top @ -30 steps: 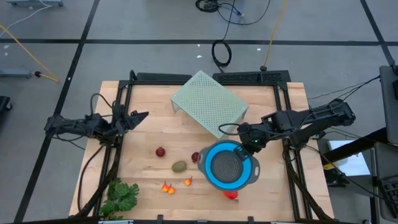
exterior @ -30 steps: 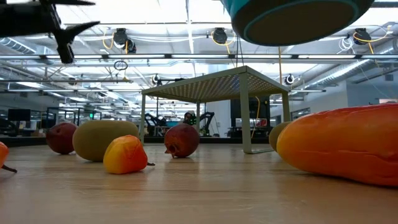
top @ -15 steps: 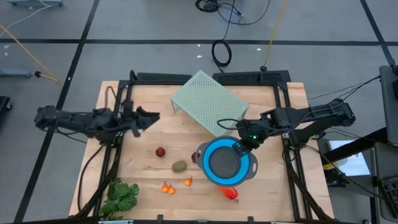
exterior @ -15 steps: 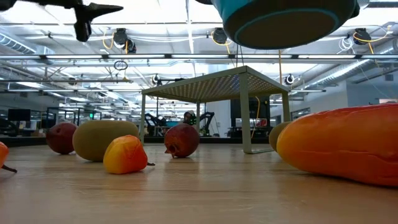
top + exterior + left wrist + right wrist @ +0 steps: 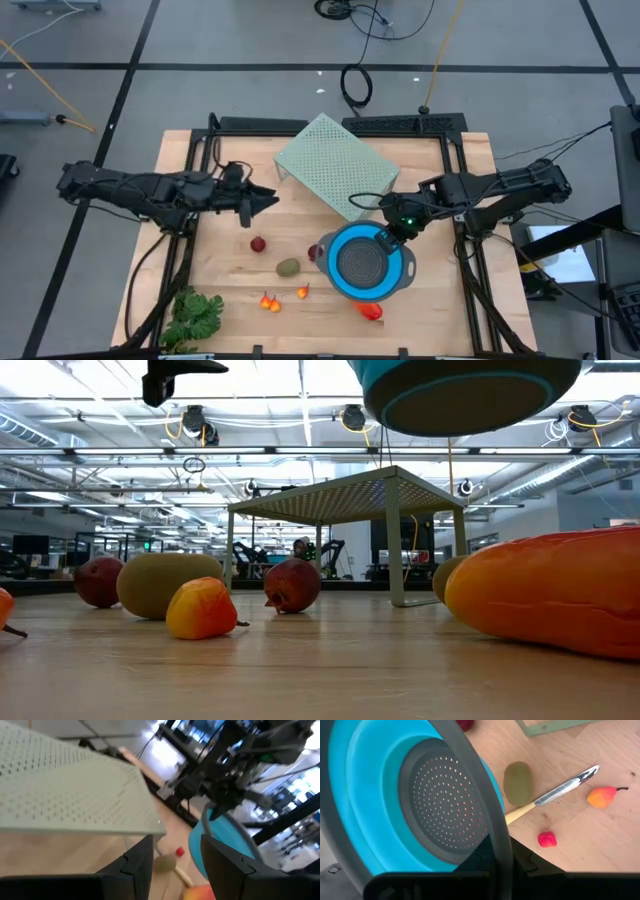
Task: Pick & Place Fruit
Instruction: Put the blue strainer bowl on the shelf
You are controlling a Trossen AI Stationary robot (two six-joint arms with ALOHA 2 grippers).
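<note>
The fruit lies on the wooden table: a dark red ball, an olive oval, tiny orange-red bits and a longer orange-red piece. A second red ball is half hidden under the blue colander. My right gripper is shut on that colander, which hangs above the table. My left gripper stands open and empty in the air, left of the green perforated rack and above the first red ball. My right gripper pinches the colander's rim between its two fingers, at the rim's far right side. The fingers come slanting down from the table's right. The colander is lifted clear of the table with its mouth up, as its underside shows.
The rack stands on thin legs at the table's far middle. A leafy green bunch lies at the near left corner. A yellow-handled knife lies under the colander, beside an olive oval.
My left gripper has travelled from the table's left edge toward the middle and risen, tipping up nearer to level. Its fingers stay apart. The fruit has not moved.
</note>
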